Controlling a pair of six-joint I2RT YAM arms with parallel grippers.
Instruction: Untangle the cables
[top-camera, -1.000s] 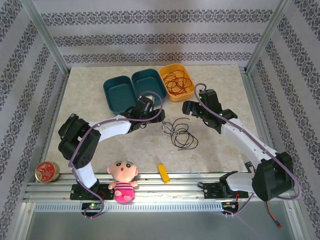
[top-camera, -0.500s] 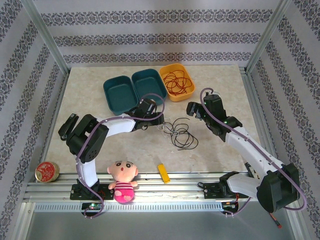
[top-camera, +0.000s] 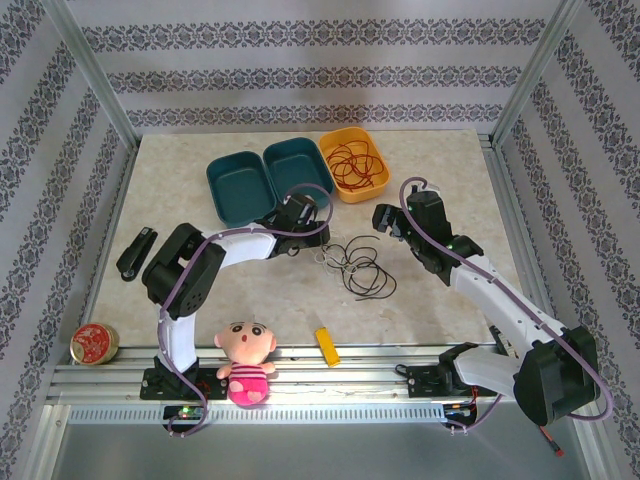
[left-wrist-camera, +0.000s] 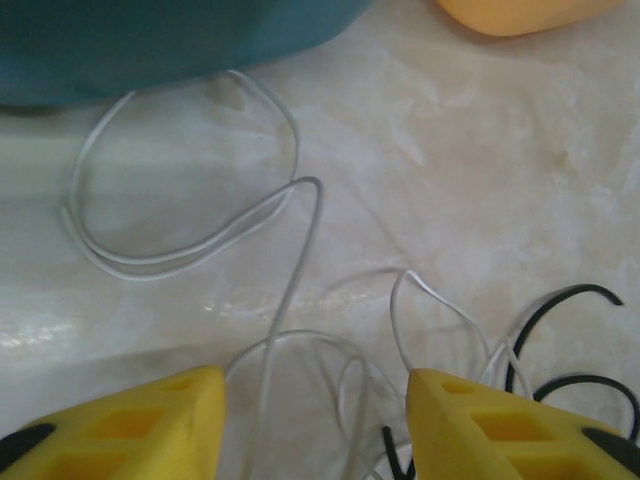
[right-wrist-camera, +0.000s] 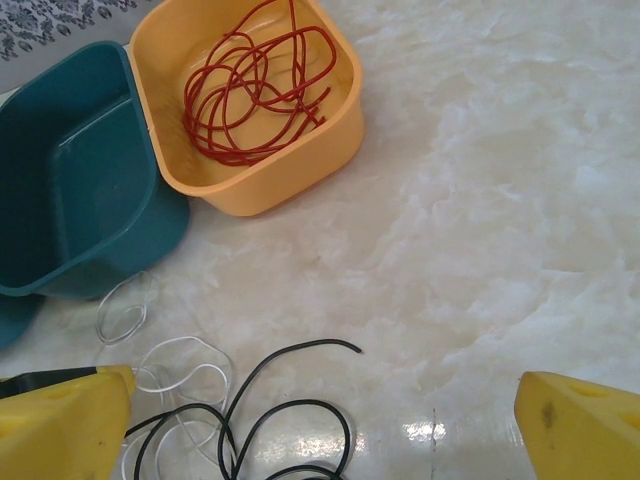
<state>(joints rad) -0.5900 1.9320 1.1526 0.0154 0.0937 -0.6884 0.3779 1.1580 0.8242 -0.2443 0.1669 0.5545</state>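
The cables (top-camera: 357, 268) lie in a loose tangle of black and white loops mid-table. My left gripper (top-camera: 320, 245) is low over their left edge. In the left wrist view it (left-wrist-camera: 315, 400) is open, its yellow fingers (left-wrist-camera: 110, 425) straddling several thin white loops (left-wrist-camera: 300, 350) on the marble, with a black strand (left-wrist-camera: 560, 300) by the right finger. The right gripper (top-camera: 383, 218) hovers just right of the tangle, wide open (right-wrist-camera: 325, 420), with nothing between its fingers but black loops (right-wrist-camera: 290, 410) lying below. A red cable (right-wrist-camera: 255, 90) lies coiled in the yellow tub (top-camera: 372, 190).
Two teal tubs (top-camera: 270, 180) stand behind the left gripper, touching the yellow tub. Near the front edge are a doll (top-camera: 245, 360), a small yellow block (top-camera: 326, 346) and a round tin (top-camera: 94, 343). A black object (top-camera: 133, 252) lies at the left.
The left arm's elbow swung in and its gripper sank toward the white loops while its jaws narrowed. The right gripper drew back slightly to the right, then held still.
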